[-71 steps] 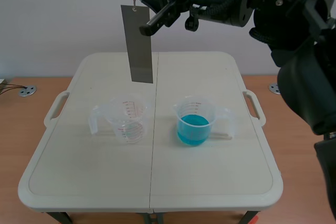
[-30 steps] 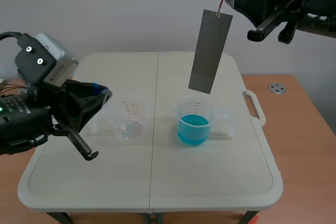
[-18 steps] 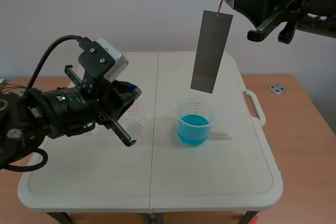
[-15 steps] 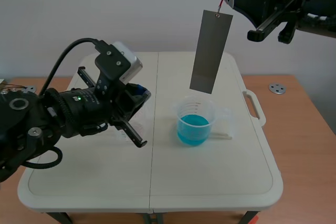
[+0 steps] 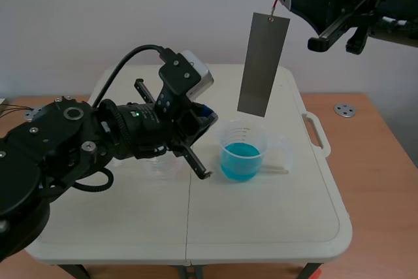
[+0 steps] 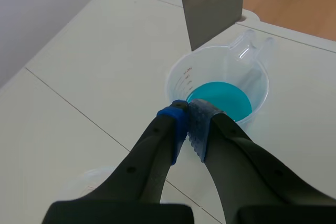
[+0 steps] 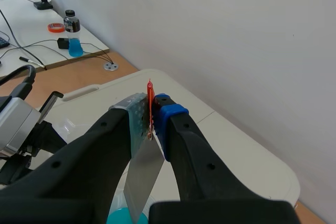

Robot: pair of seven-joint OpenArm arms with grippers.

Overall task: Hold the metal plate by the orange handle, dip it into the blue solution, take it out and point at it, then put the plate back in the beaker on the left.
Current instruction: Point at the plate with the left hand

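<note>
Left tool (image 6: pixel 187 114) pinched closed, held low; right tool (image 7: pixel 151 109) raised high, clamped.

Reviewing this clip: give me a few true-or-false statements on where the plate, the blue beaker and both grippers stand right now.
1. The flat grey metal plate hangs out of the liquid, above the clear beaker of blue solution. True.
2. The right gripper is open. False: it is shut on the orange handle at the plate's top.
3. The left gripper has its fingers shut with nothing between them. True.
4. The beaker of blue solution lies tipped over. False: it stands upright on the white folding table.
</note>
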